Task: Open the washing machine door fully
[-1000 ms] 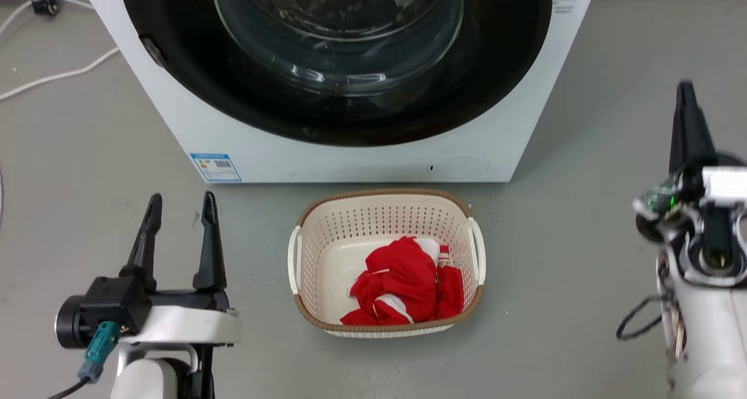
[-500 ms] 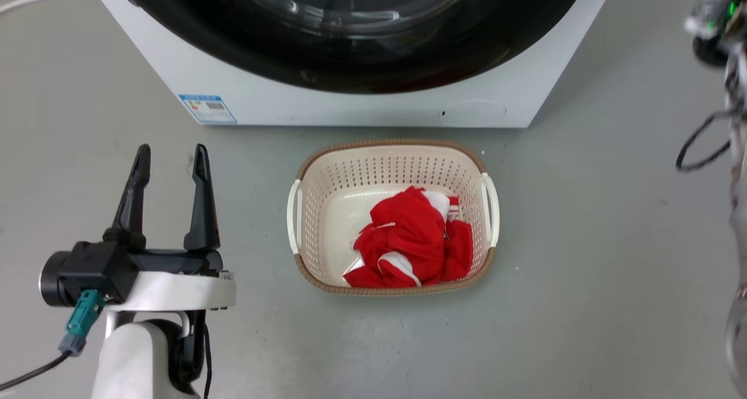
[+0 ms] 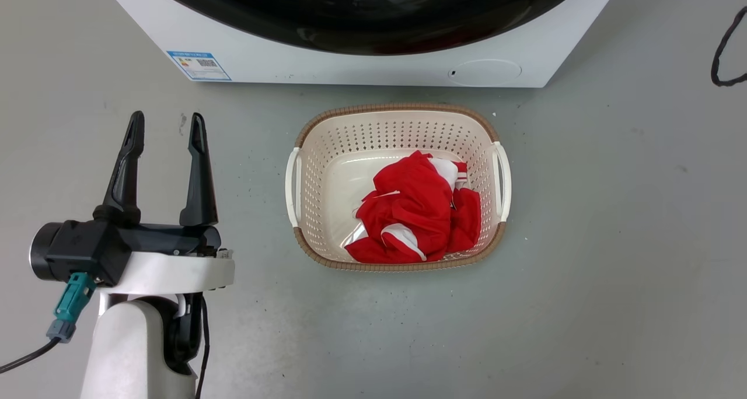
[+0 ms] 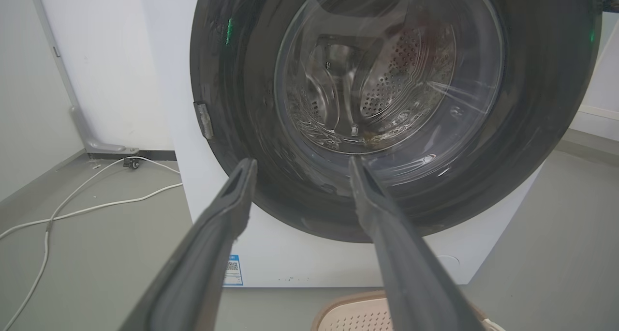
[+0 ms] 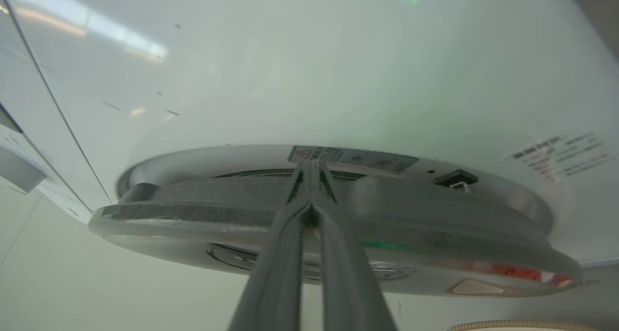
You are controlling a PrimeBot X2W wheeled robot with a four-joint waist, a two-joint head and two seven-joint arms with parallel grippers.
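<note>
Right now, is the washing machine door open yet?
Not yet. Done: the right gripper is at the rim of the washing machine door, jaws shut. In hand: its tips seem to poke behind that rim. Left: swinging it wide open; the left gripper hangs open, idle.

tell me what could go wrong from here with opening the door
The right hand is shut, with only its thin tips at the door edge; they may slip off when pulling.
The left hand, open, faces the door front; a swinging door might hit it.
The basket sits close before the washing machine, crowding forward moves.
</note>
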